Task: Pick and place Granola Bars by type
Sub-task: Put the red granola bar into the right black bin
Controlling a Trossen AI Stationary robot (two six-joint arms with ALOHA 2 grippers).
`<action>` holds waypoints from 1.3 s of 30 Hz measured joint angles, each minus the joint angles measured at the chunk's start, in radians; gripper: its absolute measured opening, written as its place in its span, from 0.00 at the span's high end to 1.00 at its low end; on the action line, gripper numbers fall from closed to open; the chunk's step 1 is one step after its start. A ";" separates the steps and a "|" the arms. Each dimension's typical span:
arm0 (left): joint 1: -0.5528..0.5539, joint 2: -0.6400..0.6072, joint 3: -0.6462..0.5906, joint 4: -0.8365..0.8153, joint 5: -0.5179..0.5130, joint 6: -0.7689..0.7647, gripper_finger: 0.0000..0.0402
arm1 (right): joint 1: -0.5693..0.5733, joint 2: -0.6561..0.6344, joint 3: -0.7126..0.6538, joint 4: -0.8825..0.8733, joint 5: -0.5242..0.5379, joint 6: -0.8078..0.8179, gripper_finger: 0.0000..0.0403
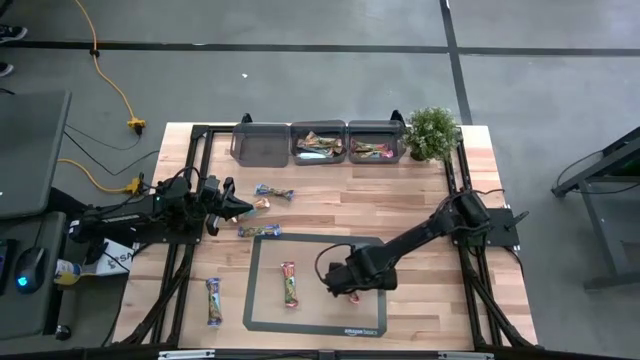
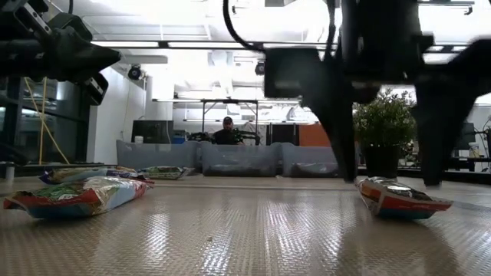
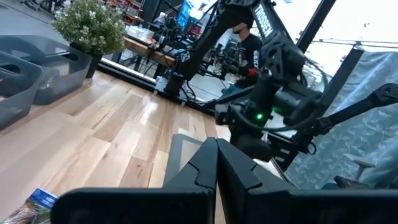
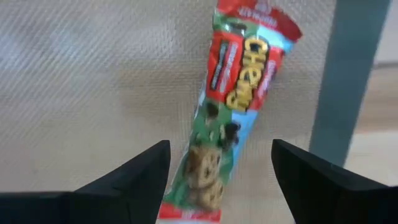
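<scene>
A red-and-green granola bar (image 4: 239,106) lies flat on the grey mat (image 1: 265,305), and it also shows in the low view (image 2: 399,201). My right gripper (image 4: 217,177) hangs open just above it, pointing down, one finger on each side of the bar's near end, touching nothing. From above, the gripper (image 1: 350,288) hides most of that bar. A second bar (image 1: 288,283) lies on the mat to its left. Other bars lie on the wood at the left: (image 1: 213,300), (image 1: 258,231), (image 1: 274,193). My left gripper (image 1: 235,208) waits shut at the table's left side, level and empty.
Three grey bins stand along the far edge. The left bin (image 1: 260,142) looks empty; the middle (image 1: 318,146) and right (image 1: 375,148) bins hold bars. A potted plant (image 1: 432,132) stands at the far right corner. A person sits in the room beyond the table (image 2: 227,132).
</scene>
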 joint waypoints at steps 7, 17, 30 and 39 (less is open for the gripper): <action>0.000 0.000 0.000 0.000 0.000 0.000 1.00 | -0.018 0.000 -0.037 0.023 -0.001 0.001 0.34; 0.000 0.000 0.000 0.000 0.001 0.000 1.00 | -0.047 0.000 -0.037 0.055 0.039 -0.032 0.35; 0.000 0.000 0.000 0.000 0.001 0.000 1.00 | -0.045 -0.009 -0.122 0.170 -0.023 -0.004 0.35; 0.000 0.000 0.000 0.000 0.002 0.000 1.00 | -0.044 -0.005 -0.124 0.158 -0.030 -0.013 0.47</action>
